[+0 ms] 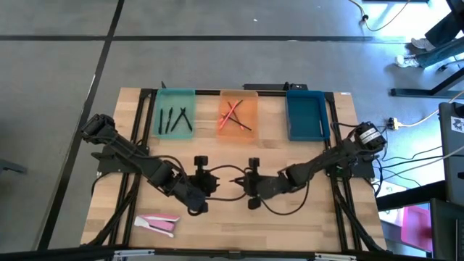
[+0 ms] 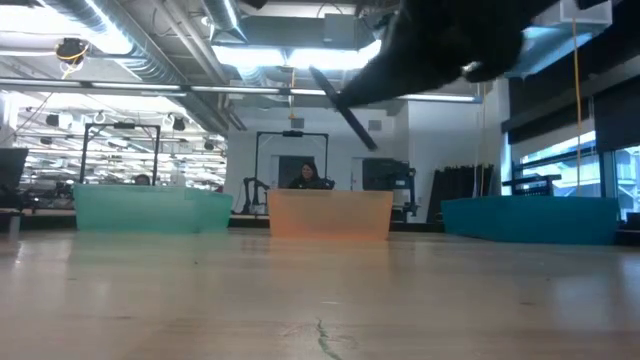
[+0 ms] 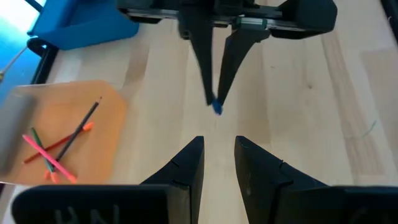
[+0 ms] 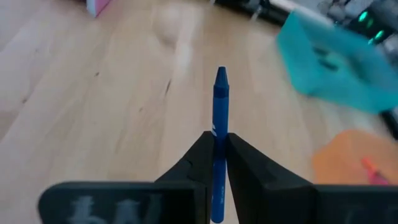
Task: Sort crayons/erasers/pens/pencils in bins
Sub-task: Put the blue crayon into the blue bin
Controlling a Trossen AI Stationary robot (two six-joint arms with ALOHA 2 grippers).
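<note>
While 3 pens fill the teal bin, the blue bin lies bare.

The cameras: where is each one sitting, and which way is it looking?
High view: above the table, looking straight down; shows both arms, the three bins, a pink and white object.
Low view: at table height, looking level at the bins and room; a dark arm shows on top.
Left wrist view: on the left arm, facing the right gripper; its own open fingers show.
Right wrist view: on the right arm; its gripper holds a blue crayon.
Shared: both wrist views show the crayon and orange bin.
</note>
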